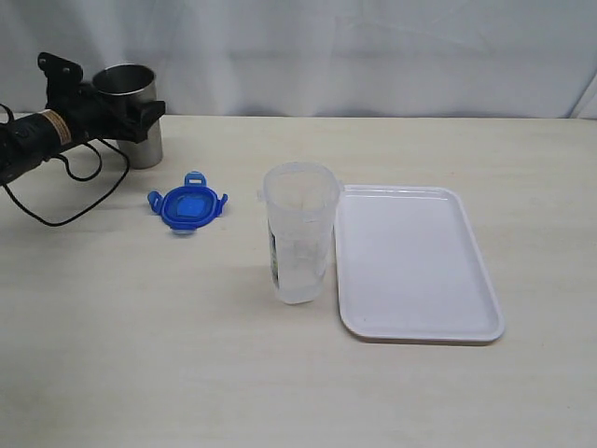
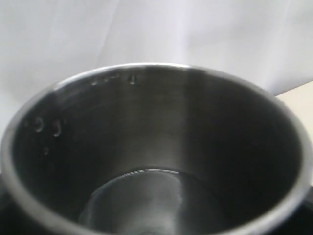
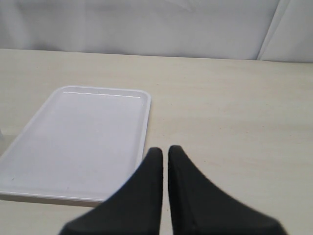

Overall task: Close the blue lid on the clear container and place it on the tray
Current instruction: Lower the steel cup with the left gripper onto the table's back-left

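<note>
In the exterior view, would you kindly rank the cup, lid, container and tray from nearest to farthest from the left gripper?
1. Cup, far left, between the left gripper jaws.
2. Lid, left of centre.
3. Container, centre.
4. Tray, right.

Table (image 1: 140,327): lid (image 1: 188,205), container (image 1: 298,233), tray (image 1: 420,271), steel cup (image 1: 140,140)

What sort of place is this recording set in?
Likely a robotics lab bench, not a home: bare pale tabletop, plain white cloth backdrop, and a cabled robot arm.
</note>
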### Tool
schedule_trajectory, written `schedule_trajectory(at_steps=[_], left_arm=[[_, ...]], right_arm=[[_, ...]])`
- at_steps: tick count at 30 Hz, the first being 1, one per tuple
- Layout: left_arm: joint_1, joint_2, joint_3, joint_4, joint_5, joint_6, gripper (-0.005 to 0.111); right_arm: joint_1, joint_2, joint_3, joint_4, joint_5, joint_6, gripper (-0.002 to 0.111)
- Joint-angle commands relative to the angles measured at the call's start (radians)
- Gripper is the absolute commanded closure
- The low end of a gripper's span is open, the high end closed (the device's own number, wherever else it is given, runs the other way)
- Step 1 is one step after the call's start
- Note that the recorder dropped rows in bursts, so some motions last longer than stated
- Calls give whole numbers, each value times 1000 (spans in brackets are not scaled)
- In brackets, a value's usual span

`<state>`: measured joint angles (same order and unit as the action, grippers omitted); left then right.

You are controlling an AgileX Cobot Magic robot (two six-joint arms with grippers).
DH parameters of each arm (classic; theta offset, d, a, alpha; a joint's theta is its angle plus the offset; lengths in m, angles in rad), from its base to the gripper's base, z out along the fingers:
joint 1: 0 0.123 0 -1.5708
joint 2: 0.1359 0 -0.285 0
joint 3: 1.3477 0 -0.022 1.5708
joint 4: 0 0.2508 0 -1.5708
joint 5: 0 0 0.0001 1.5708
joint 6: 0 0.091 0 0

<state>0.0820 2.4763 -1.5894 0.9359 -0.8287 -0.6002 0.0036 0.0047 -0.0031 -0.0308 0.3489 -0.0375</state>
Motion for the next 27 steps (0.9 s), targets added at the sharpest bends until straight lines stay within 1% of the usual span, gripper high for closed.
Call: schedule_trajectory(at_steps=[1,4,8,21,22,27], left_arm=[[-2,-21,-7,5,-14,-13,47],[-2,-21,-7,0,-16,3,41],[-2,-21,-7,-7,-25,5,36],[0,-21,-7,18,-29,5,36],[0,-21,-7,18,-31,5,34],[0,-25,-7,18,-43,5,11]], right_arm=[[-4,-5,3,1,-6,1,104],[-4,-5,3,1,-6,1,104],[-4,-5,3,1,-6,1,104],[-4,-5,3,1,-6,1,104],[-4,-5,3,1,-6,1,104],[-4,-5,3,1,-6,1,104]])
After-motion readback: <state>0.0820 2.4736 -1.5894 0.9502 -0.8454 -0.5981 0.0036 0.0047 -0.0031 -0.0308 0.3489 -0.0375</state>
